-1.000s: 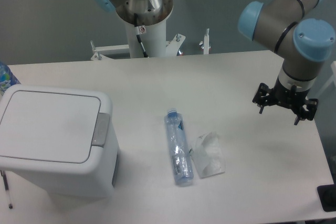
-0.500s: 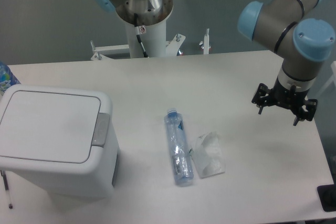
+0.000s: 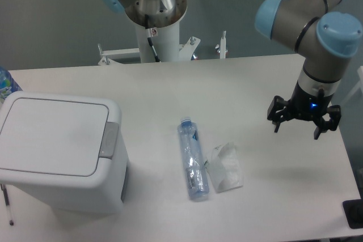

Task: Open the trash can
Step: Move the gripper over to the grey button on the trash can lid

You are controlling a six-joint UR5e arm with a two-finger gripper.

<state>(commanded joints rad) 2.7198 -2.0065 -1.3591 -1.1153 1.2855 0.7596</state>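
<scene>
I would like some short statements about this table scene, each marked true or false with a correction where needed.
1. The trash can has its lid closed. True.
2. The gripper is pressing the grey latch tab. False: it hangs over the far right of the table, away from the can.
3. A plastic bottle lies on its side near the table's middle. True.
4. The crumpled plastic bag is inside the can. False: it lies on the table beside the bottle.
5. The fingers hold the bottle. False: they are empty.

Trash can (image 3: 57, 151) lidded; hand (image 3: 296, 130) spread, far right.
</scene>
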